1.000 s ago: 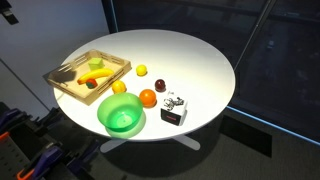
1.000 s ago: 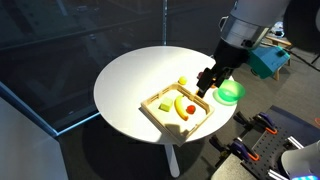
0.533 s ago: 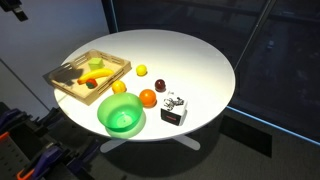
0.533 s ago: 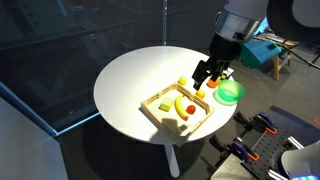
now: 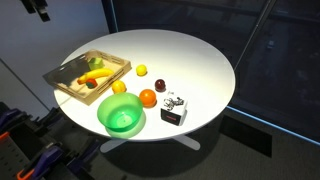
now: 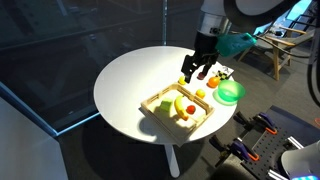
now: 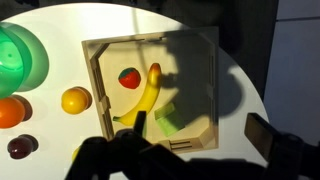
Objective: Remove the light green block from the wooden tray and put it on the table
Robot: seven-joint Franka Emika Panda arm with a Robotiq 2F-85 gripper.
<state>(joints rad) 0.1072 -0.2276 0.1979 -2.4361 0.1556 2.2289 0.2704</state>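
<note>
Inside the wooden tray point(image 7: 93, 85), the light green block point(image 7: 168, 121) is seen beside a banana point(image 7: 146, 95), while the gripper point(image 6: 193, 76) is held above the table point(image 6: 130, 80), fingers apart and empty.

Two raised exterior views of the table point(image 5: 190, 60) point(image 7: 90, 100) from differing sides; wrist view down onto the shared wooden tray.
</note>
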